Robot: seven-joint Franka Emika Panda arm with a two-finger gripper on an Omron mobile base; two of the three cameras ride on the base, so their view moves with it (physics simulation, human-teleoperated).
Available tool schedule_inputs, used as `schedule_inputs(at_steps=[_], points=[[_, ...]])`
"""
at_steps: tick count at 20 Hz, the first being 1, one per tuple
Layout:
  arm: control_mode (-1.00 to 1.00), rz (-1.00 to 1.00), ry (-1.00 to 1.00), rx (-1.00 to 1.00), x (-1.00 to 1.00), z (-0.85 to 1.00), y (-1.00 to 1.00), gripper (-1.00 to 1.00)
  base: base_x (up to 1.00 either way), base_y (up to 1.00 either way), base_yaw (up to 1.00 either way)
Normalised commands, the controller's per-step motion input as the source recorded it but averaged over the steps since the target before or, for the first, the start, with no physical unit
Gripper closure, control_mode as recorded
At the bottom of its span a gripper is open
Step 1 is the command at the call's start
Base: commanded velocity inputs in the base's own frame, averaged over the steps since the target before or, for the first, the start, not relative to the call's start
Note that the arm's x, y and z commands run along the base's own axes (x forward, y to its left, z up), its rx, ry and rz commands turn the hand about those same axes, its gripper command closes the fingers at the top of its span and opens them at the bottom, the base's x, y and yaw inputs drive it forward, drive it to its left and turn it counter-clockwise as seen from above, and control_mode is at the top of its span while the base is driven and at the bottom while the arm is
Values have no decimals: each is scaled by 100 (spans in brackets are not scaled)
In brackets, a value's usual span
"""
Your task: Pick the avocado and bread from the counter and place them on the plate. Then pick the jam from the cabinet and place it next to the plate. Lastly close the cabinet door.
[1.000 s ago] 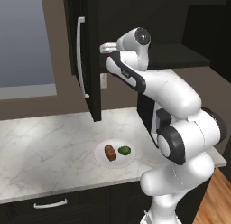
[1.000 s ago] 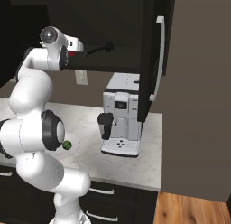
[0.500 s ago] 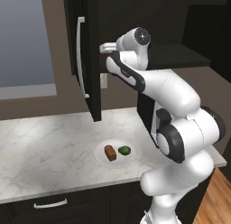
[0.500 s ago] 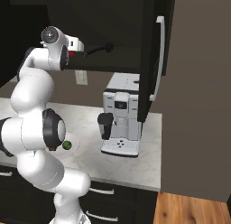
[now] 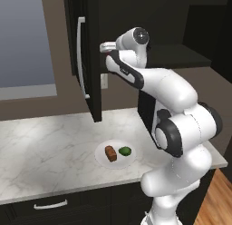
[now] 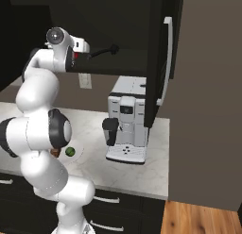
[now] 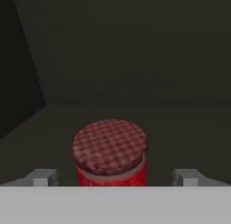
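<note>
Jam point(image 7: 110, 154) sits upright on the cabinet point(image 5: 181, 24) shelf, straight ahead of my hand camera, red jar with a checked red lid. My end effector point(image 7: 115, 177) is spread wide, one fingertip point(image 7: 43, 177) to each side of the jar, not touching it, nothing grasped.

Left to right in the left base view: cabinet door point(image 5: 88, 56) swung open, edge toward me, silver bar handle point(image 5: 80, 56) showing. Just right of it my arm rises from the lower right, elbow bent, forearm reaching up and left, wrist point(image 5: 135, 40) at shelf height and the hand inside the cabinet opening.

Below on the table point(image 5: 41, 151): plate point(image 5: 100, 152) with the bread point(image 5: 110, 153) on its left and the avocado point(image 5: 124, 151) on its right, close beside each other.

Right base view: a dark long-handled tool point(image 6: 103, 51) sticks out along the shelf just right of my wrist. Below that, a coffee machine point(image 6: 125, 124) stands on the table right of the plate. A second dark door point(image 6: 163, 58) with a silver handle hangs open past the machine.
</note>
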Motion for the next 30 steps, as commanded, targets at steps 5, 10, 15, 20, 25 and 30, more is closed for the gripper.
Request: schedule_inputs(at_steps=[5,10,15,20,25,30], points=[[-100,0,0,0,24,0,0,-100,0,0,0],[-100,0,0,0,26,0,2,-100,0,0,0],[-100,0,0,-2,20,0,10,-100,0,0,0],[-100,0,0,-4,3,0,18,100,0,0,0],[-100,-2,0,0,-15,0,2,100,0,0,0],[-100,-7,-1,0,-34,2,0,100,0,0,0]])
